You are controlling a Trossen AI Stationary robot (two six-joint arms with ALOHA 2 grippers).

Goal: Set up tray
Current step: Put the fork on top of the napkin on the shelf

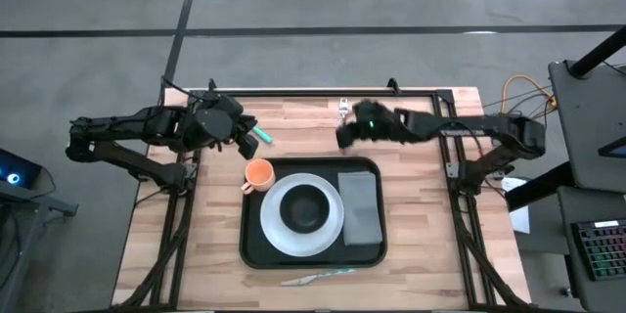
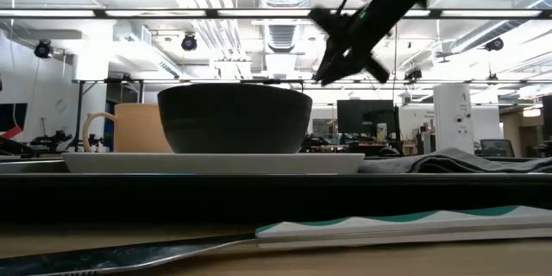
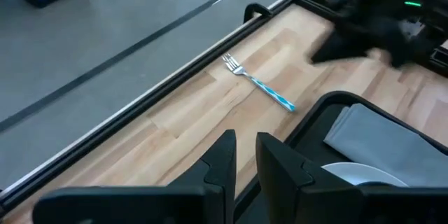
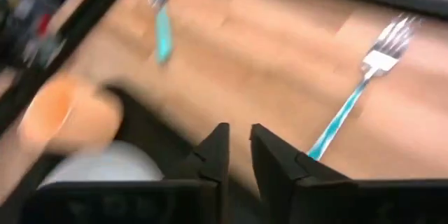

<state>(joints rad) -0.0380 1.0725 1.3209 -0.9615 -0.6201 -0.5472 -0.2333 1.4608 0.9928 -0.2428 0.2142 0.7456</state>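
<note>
Nearest you, the teal-handled knife lies on the bare wood along the near edge, just outside the tray. The tray sits mid-table and already carries the white plate with the black bowl on it, and a grey napkin to the right. The orange cup is at the tray's far-left corner. The cutlery looks like what is left. The right gripper hovers just beyond the tray's far rim, jaws empty and only narrowly parted, with the fork on the wood a little farther back. If the fork is your pick, widen the jaws first; the present gap looks too tight to drop over the handle. Turn the fingers across the teal handle, not the tines, and come down until they nearly touch the wood, because the fork lies flat and could skid away. The left gripper waits at the far left, also narrow and empty. A second teal-handled utensil lies just beside it, so keep your swing clear of that side.
</note>
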